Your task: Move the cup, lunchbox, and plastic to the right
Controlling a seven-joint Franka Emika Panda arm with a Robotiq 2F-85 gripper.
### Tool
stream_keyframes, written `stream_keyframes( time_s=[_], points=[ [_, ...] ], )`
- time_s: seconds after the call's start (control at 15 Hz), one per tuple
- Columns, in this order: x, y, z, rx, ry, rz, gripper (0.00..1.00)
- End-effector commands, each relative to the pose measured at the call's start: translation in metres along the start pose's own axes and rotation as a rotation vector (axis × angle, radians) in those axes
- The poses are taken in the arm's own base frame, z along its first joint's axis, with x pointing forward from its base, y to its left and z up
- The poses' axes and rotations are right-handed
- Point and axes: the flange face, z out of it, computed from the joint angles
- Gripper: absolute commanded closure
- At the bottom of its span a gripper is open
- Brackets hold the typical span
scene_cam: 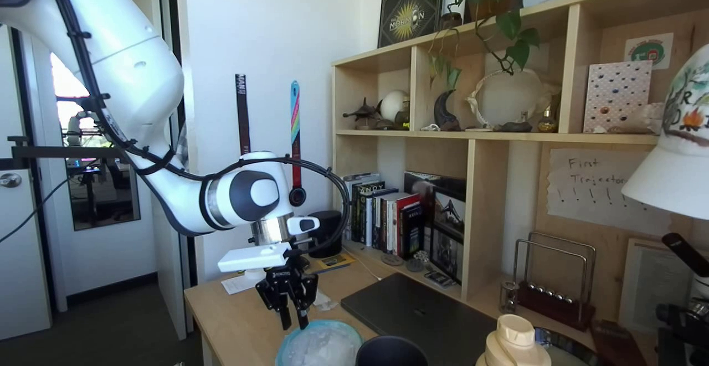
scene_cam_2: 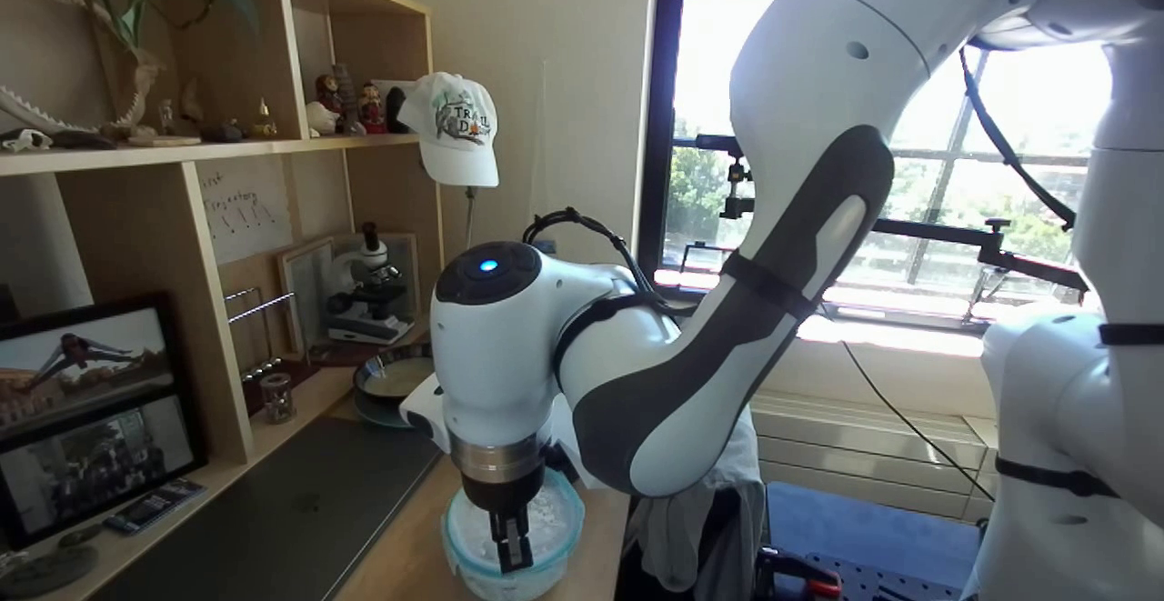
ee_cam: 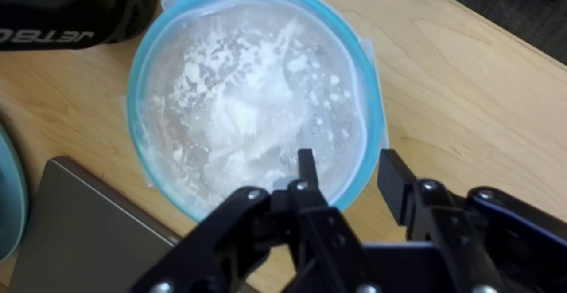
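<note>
Black, squared fingers (ee_cam: pixel 306 166) stood spread, an evident gap across their gripper (ee_cam: pixel 347 162), at the end of the thick white robot arm (scene_cam: pixel 138 50). Beneath them was the round, pale blue, wide lunchbox (ee_cam: pixel 252 107), its translucent top mottled with white. From the wrist view, the bright blue rim ran between the two fingertips: one showed over the top, its partner outside. Whether either touched the lunchbox could not be told. It rested on the pale, wood-grained desk (ee_cam: pixel 469 102), near the long open edge, a strip of bare wood between. Just beside the lunchbox, on the side away from the desk corner (scene_cam: pixel 207 299) shown in an exterior view, stood the nearly black, cylindrical cup (ee_cam: pixel 79 11), pale lettering on its side. Alongside the lunchbox, away from the open edge, lay a flat, dark grey, closed laptop (ee_cam: pixel 84 240). Past the laptop's end, toward the desk's back edge, sat a round, dark-rimmed dish (scene_cam_2: pixel 398 377). Along that back edge rose a pale wooden shelf unit (scene_cam: pixel 484 205), a row of upright books (scene_cam: pixel 388 211) in its lower compartment. A white, printed, brimmed cap (scene_cam_2: pixel 459 128) showed at the unit's end, and beyond the arm was a wide, dark-framed, brightly lit window (scene_cam_2: pixel 946 183).
</note>
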Motion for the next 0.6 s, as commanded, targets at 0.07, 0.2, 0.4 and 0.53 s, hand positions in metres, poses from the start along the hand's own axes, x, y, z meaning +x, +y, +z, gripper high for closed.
stream_keyframes(
  time_s=[0.07, 0.2, 0.4, 0.53],
  points=[
    [0.001, -0.006, -0.011, -0.003, 0.027, -0.027, 0.18],
    [0.013, -0.008, -0.021, 0.002, 0.06, -0.064, 0.05],
    [0.042, -0.01, -0.04, 0.013, 0.193, -0.182, 0.0],
    [0.067, -0.013, -0.049, 0.012, 0.27, -0.279, 0.0]
  ],
)
